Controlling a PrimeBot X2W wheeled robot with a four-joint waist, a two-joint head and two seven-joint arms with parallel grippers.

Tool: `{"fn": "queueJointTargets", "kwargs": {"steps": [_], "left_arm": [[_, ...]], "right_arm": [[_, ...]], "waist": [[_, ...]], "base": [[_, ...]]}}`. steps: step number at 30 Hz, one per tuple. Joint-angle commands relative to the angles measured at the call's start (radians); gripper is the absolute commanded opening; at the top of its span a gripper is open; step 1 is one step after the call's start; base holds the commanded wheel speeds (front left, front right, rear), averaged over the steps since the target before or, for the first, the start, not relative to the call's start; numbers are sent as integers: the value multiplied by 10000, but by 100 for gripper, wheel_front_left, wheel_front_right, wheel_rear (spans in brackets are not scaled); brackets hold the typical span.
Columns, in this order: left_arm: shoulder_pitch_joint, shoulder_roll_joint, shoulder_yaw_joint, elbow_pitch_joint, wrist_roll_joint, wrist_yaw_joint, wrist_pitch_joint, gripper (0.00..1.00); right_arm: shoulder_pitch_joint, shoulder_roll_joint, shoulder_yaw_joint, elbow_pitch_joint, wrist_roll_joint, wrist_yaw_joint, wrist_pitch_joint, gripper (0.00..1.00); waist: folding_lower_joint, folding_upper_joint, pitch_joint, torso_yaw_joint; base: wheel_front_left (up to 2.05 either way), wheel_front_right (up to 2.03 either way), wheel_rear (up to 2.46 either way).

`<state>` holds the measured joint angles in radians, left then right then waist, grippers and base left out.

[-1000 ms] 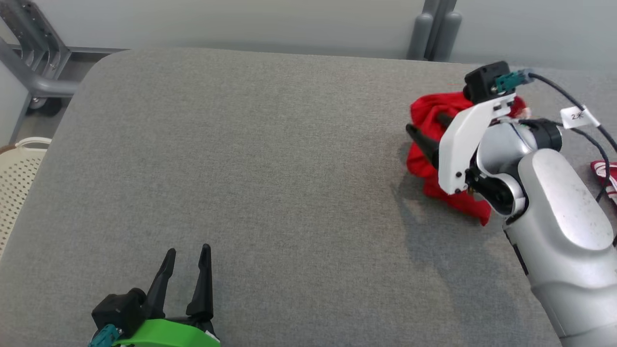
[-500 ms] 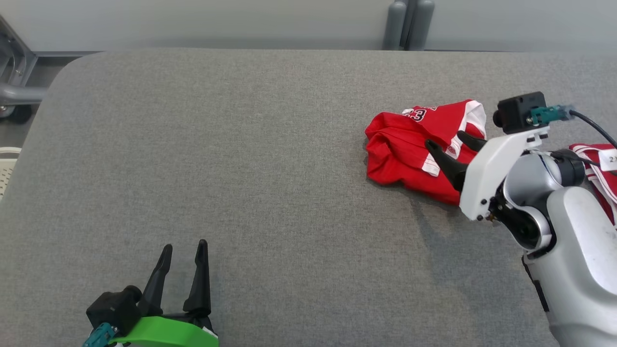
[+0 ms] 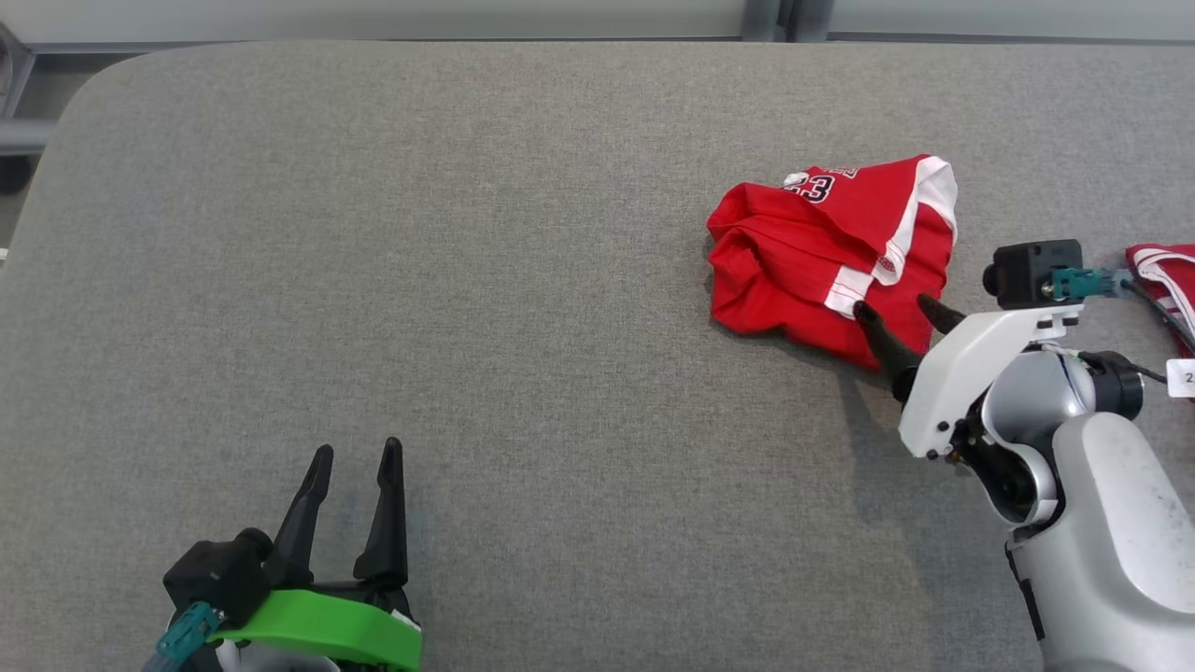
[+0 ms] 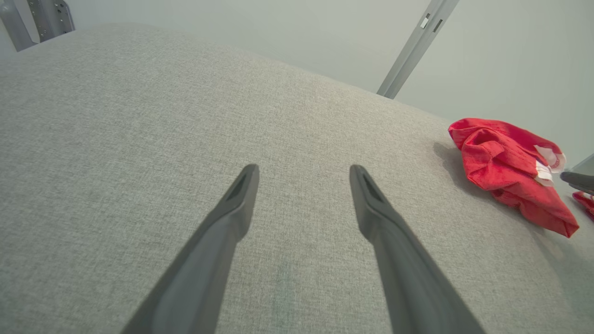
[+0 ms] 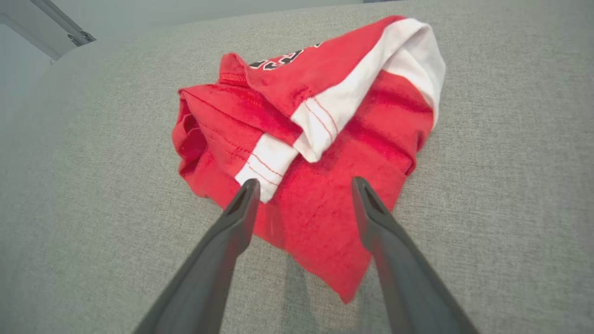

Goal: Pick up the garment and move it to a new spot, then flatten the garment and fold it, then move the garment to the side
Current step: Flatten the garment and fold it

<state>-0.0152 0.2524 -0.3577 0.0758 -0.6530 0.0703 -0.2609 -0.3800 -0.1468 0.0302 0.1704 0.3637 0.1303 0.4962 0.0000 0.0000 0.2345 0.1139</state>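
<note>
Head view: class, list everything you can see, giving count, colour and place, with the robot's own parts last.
padded table: one, grey, across the view
jersey: one, red with white trim, crumpled on table, right of centre
striped garment: one, red-white, right edge
post: one, grey, top edge
left fingers: two, black, lower left, spread apart
right fingers: two, black, spread apart at jersey's near edge
right forearm: one, silver, lower right

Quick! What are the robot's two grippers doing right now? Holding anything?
Left gripper: open, empty, over the table.
Right gripper: open, holding nothing, fingers over the red garment.
</note>
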Motion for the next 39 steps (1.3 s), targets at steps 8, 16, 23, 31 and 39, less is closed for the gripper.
{"fn": "queueJointTargets", "kwargs": {"steps": [8, 16, 23, 31, 39], "left_arm": [[-107, -11, -29, 97, 46, -4, -20, 100], [26, -54, 58, -7, 33, 31, -31, 100], [-180, -21, 6, -21, 108, -57, -33, 100], [-325, 15, 2, 5, 129, -70, -33, 100], [-461, -94, -52, 98, 81, -97, -29, 100]], "right_arm": [[4, -115, 291, 126, -101, 4, -823, 27], [1030, -488, -49, -1030, -5, 6, -667, 0], [747, -345, -632, -544, -507, 4, -1026, 0], [62, -33, -468, 480, -723, 4, -1377, 0], [-519, 62, -417, 1271, -839, 4, -1607, 0]], "waist": [[0, 0, -72, 245], [0, 0, -10, 295], [0, 0, 245, 357], [0, 0, 416, 449], [0, 0, 551, 633]], "base": [[0, 0, 0], [0, 0, 0], [0, 0, 0], [0, 0, 0], [0, 0, 0]]}}
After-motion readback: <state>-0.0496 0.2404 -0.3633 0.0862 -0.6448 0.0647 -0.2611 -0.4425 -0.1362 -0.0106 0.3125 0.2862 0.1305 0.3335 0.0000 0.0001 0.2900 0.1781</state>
